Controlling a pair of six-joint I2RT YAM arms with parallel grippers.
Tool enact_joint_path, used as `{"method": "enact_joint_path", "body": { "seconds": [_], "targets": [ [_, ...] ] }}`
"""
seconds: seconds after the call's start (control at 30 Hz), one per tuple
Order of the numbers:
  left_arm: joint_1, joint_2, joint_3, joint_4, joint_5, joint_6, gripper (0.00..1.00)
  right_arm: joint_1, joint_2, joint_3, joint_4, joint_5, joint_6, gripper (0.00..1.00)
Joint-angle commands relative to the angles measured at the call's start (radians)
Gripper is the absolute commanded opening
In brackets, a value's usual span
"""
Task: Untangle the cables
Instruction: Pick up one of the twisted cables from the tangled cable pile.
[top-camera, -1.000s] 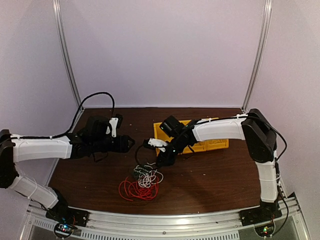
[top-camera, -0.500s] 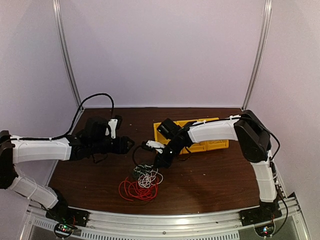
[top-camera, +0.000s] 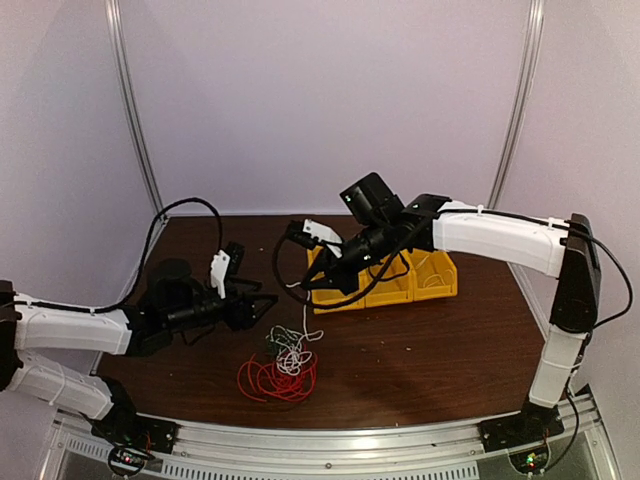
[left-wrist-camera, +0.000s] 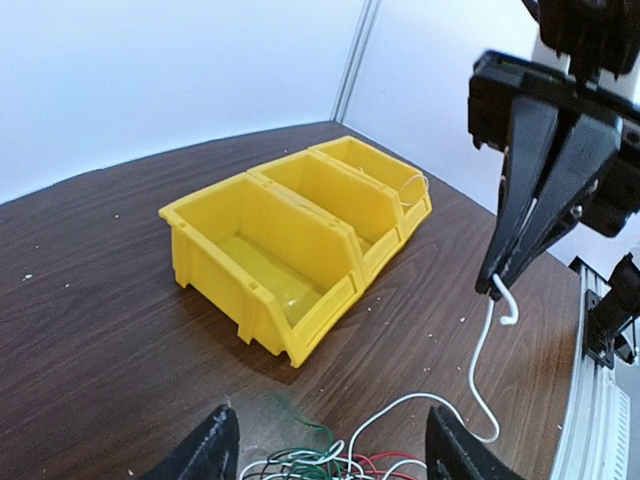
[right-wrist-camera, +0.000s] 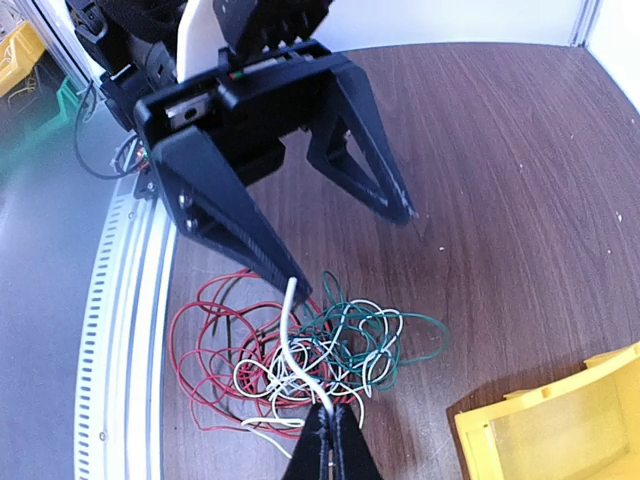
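Observation:
The cables lie in one tangle (top-camera: 285, 360) on the brown table. Red loops (right-wrist-camera: 205, 335) spread toward the near side, and white (right-wrist-camera: 290, 375) and green (right-wrist-camera: 375, 320) loops knot together in the middle. A thin dark strand (right-wrist-camera: 226, 300) shows among the red loops. My right gripper (top-camera: 306, 285) is raised above the tangle and shut on one end of the white cable (left-wrist-camera: 487, 350), which hangs down to the pile. It also shows in its own wrist view (right-wrist-camera: 331, 430). My left gripper (top-camera: 258, 306) is open and empty, raised above and just left of the tangle, and its jaws frame the pile (left-wrist-camera: 330, 455).
A row of three yellow bins (top-camera: 400, 278) stands behind and right of the tangle, under the right arm. It is also in the left wrist view (left-wrist-camera: 300, 225). The metal rail (top-camera: 330, 440) runs along the table's near edge.
My right arm has lifted and swung back, drawing the white cable end up out of the tangle. My left arm has risen slightly and shifted a little.

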Motion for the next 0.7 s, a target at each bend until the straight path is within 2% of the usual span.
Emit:
{"method": "enact_joint_path", "body": {
  "seconds": [0.0, 0.23, 0.37, 0.43, 0.57, 0.67],
  "targets": [
    [-0.046, 0.064, 0.072, 0.100, 0.047, 0.100, 0.64, -0.004, 0.027, 0.065, -0.103, -0.082, -0.061, 0.00],
    [-0.067, 0.107, 0.094, 0.175, 0.120, 0.095, 0.61, -0.003, 0.001, 0.071, -0.110, -0.136, -0.065, 0.00],
    [-0.090, 0.120, 0.082, 0.233, 0.191, 0.103, 0.62, -0.003, -0.021, 0.100, -0.070, -0.092, -0.035, 0.00],
    [-0.119, 0.137, 0.094, 0.216, 0.184, 0.144, 0.62, -0.005, -0.024, 0.125, -0.069, -0.075, -0.036, 0.00],
    [-0.178, 0.189, 0.148, 0.080, 0.130, 0.255, 0.61, -0.006, -0.018, 0.194, -0.077, -0.086, -0.030, 0.00],
    [-0.188, 0.203, 0.128, 0.091, 0.099, 0.293, 0.61, -0.006, -0.010, 0.263, -0.097, -0.117, -0.021, 0.00]
  ]
}}
